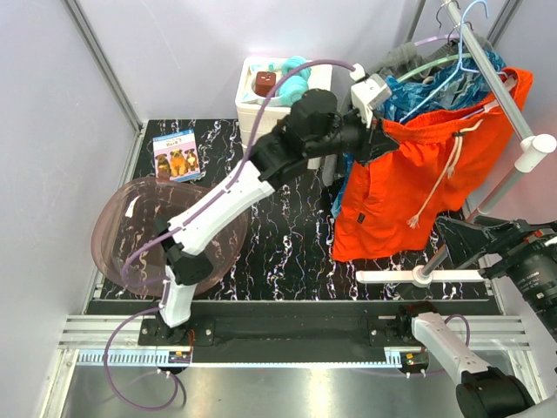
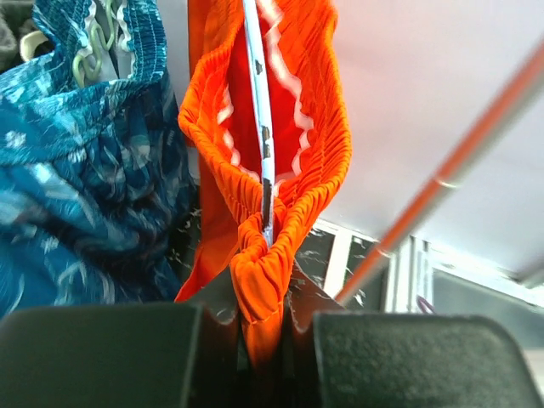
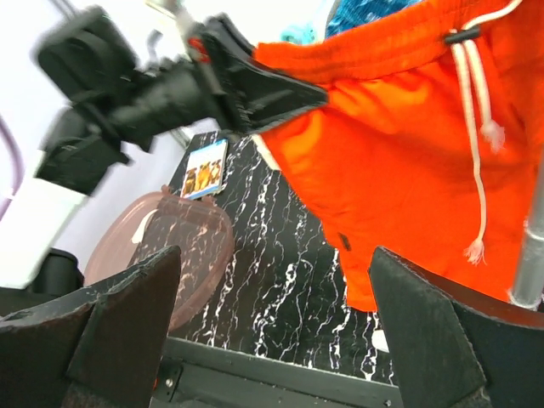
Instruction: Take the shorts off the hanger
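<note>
the left gripper (image 1: 380,135) (image 2: 259,327) is reaching high over the table (image 1: 287,248) and clamping a bunched corner of the waistband of the orange shorts (image 1: 409,187) (image 2: 272,170) (image 3: 408,161); its 2 jaws are pressing tight on the fabric; the shorts are hanging from the rack rod (image 1: 496,78) at the right, with a white hanger bar (image 2: 260,102) running inside the waistband and the white drawstring (image 1: 439,174) (image 3: 472,127) dangling down the front; the blue shorts (image 1: 426,91) (image 2: 85,170) are hanging just behind them, and the grey shorts (image 1: 400,57) behind those; the right gripper (image 1: 457,231) (image 3: 280,340) is hovering high beside the orange shorts, its jaws standing wide apart and gripping nothing; a pink basin (image 1: 165,231) (image 3: 170,246) and a booklet (image 1: 177,155) are lying on the table's left side.
</note>
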{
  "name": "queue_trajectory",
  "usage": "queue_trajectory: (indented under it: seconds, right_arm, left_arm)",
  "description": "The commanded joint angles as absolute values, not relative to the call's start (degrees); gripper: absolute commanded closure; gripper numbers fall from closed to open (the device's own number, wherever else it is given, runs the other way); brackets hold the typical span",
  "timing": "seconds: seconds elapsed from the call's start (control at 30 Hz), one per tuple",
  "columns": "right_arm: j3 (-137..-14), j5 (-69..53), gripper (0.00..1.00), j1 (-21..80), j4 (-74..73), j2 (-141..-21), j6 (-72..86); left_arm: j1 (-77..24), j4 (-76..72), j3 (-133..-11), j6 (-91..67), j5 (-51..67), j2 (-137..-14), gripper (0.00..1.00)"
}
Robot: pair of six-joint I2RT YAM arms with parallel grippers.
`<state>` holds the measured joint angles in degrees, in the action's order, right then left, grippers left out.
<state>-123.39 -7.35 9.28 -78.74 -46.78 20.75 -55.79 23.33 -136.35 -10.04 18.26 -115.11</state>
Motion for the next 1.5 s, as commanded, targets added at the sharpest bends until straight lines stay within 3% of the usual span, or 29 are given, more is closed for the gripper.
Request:
queue_trajectory:
  seconds: [0.0,0.2,0.47,0.7,0.87,1.2,1.47]
  right_arm:
    - [-121.56,-9.06,0.0,9.67,-84.04,-46.59,21.86]
    - [-114.35,-16.16,0.0,9.67,-77.34,-45.43,20.22]
    - [-120.85,-23.81,0.0,9.67,-79.54,-57.12,21.53]
    - [-121.63,-27.16,0.0,9.67,-77.52,-62.04,24.26]
    - [-126.02,-25.49,0.0,9.67,-82.16,-65.91,22.6]
    - [-146.76,-23.73,0.0,11.07,-86.58,-80.93,20.21]
    - [-152.75,-18.02,0.0,17.49,-86.57,-88.41,18.55]
  left_arm:
    - [-55.02,20.3,-135.37,-10.02,20.83,-104.0,1.0]
    - [-54.32,24.43,-123.52,-9.4,19.16,-91.62,1.0]
    - [-54.14,37.33,-116.03,-7.73,12.32,-78.69,1.0]
    - [-54.05,39.64,-103.46,-10.81,9.4,-69.79,1.0]
    - [-54.05,40.87,-101.95,-12.83,10.36,-68.99,1.0]
    - [-54.05,41.31,-101.51,-16.08,16.78,-71.37,1.0]
    - [-54.14,41.48,-103.62,-19.42,23.11,-73.83,1.0]
